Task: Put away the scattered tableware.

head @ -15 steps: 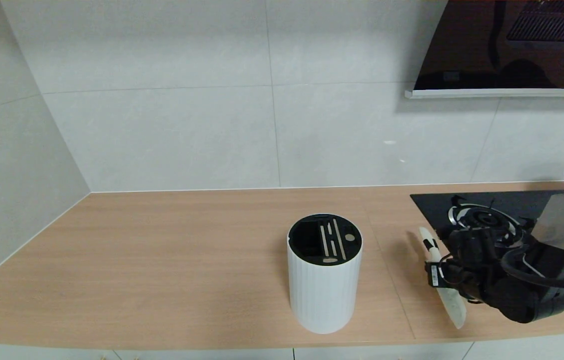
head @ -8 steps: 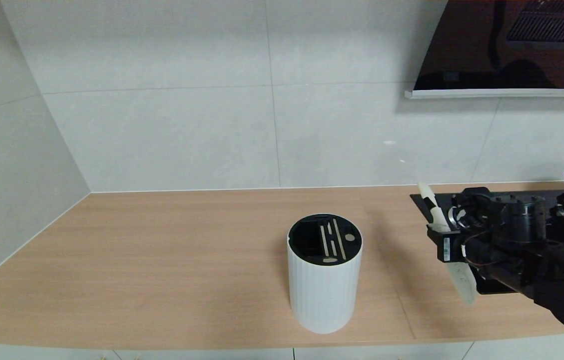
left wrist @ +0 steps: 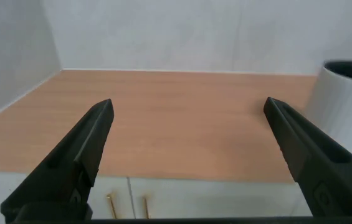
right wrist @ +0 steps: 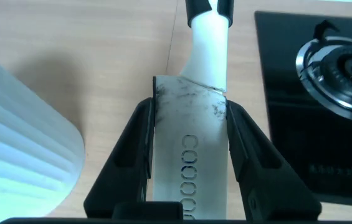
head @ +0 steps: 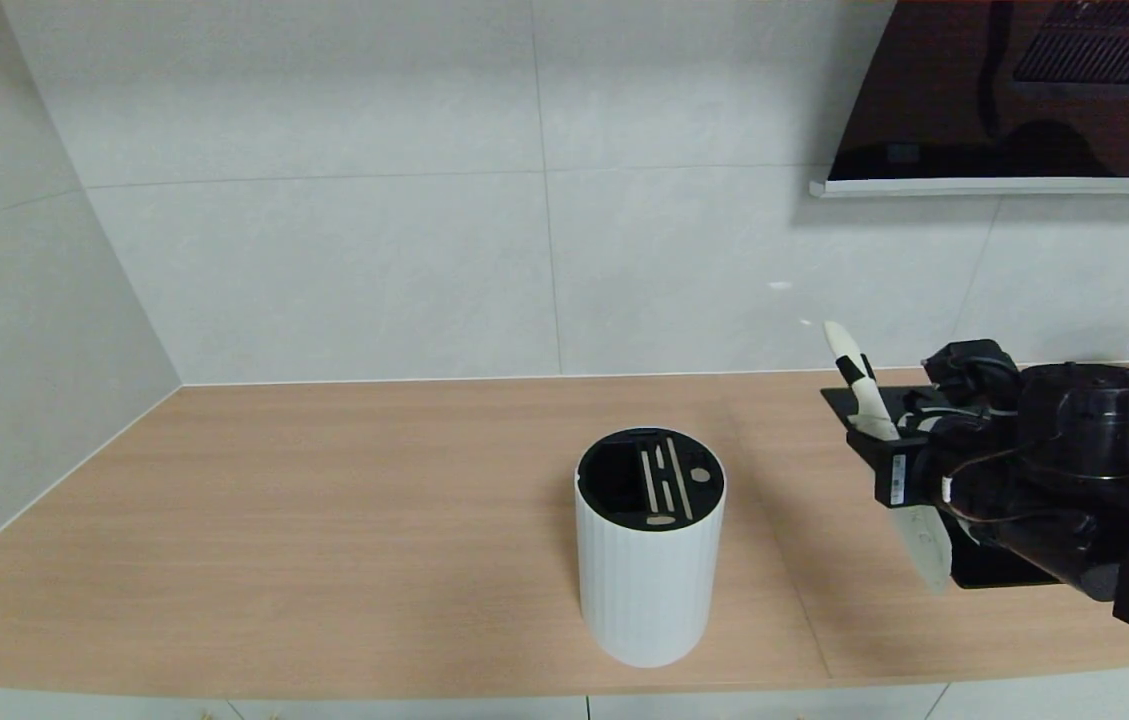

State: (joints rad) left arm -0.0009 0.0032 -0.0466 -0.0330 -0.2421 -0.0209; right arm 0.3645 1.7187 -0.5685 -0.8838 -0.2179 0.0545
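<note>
A white ribbed cylindrical knife holder with a black slotted top stands on the wooden counter; its side shows in the right wrist view and the left wrist view. My right gripper is shut on a white knife, held in the air to the right of the holder, handle up and back, blade pointing down. In the right wrist view the blade sits between the fingers. My left gripper is open, low at the counter's front edge, left of the holder.
A black gas hob with a burner lies on the counter at the right, just behind the held knife. A dark range hood hangs above it. Tiled walls close the back and left. Cabinet fronts with gold handles sit below the counter.
My right gripper has lifted the knife off the counter and raised it; the knife now hangs higher, with its handle tip in front of the wall tiles.
</note>
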